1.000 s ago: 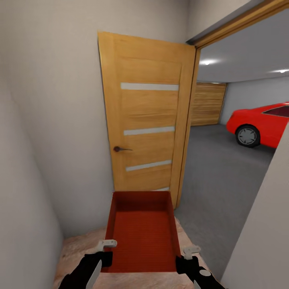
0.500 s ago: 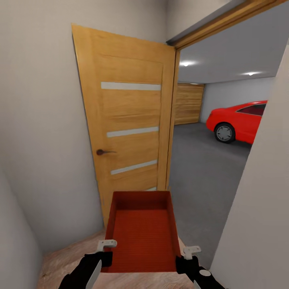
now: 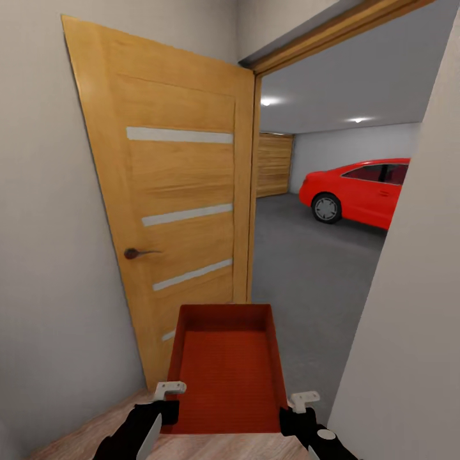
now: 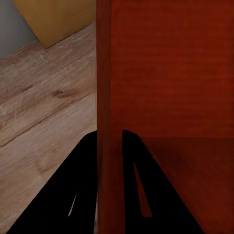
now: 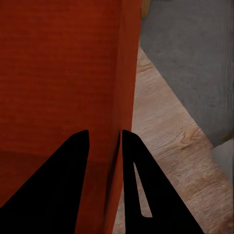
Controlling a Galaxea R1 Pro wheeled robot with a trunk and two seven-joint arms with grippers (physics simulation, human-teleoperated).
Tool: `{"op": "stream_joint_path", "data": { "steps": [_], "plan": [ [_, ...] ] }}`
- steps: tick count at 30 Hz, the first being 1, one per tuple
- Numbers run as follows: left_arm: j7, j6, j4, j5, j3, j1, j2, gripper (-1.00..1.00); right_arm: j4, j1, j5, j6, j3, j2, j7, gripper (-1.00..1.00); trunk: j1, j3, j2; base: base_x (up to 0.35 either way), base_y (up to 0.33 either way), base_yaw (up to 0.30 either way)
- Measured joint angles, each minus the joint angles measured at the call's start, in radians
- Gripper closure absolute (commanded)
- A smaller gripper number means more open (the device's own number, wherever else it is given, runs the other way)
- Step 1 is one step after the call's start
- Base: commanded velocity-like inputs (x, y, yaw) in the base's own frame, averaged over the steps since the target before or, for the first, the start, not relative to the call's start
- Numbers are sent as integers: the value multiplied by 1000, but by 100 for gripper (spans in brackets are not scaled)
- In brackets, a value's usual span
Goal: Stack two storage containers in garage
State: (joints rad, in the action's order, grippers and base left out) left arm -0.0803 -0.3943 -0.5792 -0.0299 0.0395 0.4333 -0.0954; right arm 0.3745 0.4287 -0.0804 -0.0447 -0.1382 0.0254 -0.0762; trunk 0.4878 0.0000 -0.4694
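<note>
Fig.: carry through doorway, head view, read left to right.

Left third: pale wall, then honey wood door [image 3: 172,211] swung open, dark handle [image 3: 133,253] at mid-left. I judge this door edge the main snag, so I'd keep the load's left wall off it and steer base toward centre of the opening.

Lower left: left tool [image 3: 167,391] clamped on left wall of storage container [image 3: 227,374]; wrist view shows one finger inside, one outside the wall [image 4: 109,97], wall pinched between.

Lower centre: container, rust-red, open top up, empty, carried above the light plank floor [image 3: 83,437] at frame bottom. Long axis runs bottom-to-top of frame, i.e. straight ahead of me; far short end points at door foot/threshold. Held level as far as I can tell.

Lower right: right tool [image 3: 302,402] clamped on right wall likewise, fingers astride it [image 5: 124,73].

Centre-right: opening to garage, dark grey floor [image 3: 300,262], wood panel door [image 3: 273,164] at back, red car [image 3: 361,190] upper right. Far right: white wall/jamb [image 3: 415,306] close to the load's right side.

Method, my view: keep both grips equal, no twist between arms, long axis aimed through the gap, drive slow and straight; gap looks tight both sides. Set down only once fully over grey floor, well short of car.
</note>
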Motion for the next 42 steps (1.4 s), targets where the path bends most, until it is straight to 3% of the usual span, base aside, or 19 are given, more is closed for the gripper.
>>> {"op": "stream_joint_path", "data": {
  "steps": [8,33,42],
  "plan": [
    [0,0,0,0,0,0,0,100,0,0,1,0,1,0,0,100,0,0,0,21,21,-279],
    [0,0,0,0,0,0,0,100,0,0,1,0,1,0,0,100,0,0,0,196,213,-279],
    [0,0,0,0,0,0,0,100,0,0,1,0,1,0,0,100,0,0,0,53,43,-279]
  ]
}}
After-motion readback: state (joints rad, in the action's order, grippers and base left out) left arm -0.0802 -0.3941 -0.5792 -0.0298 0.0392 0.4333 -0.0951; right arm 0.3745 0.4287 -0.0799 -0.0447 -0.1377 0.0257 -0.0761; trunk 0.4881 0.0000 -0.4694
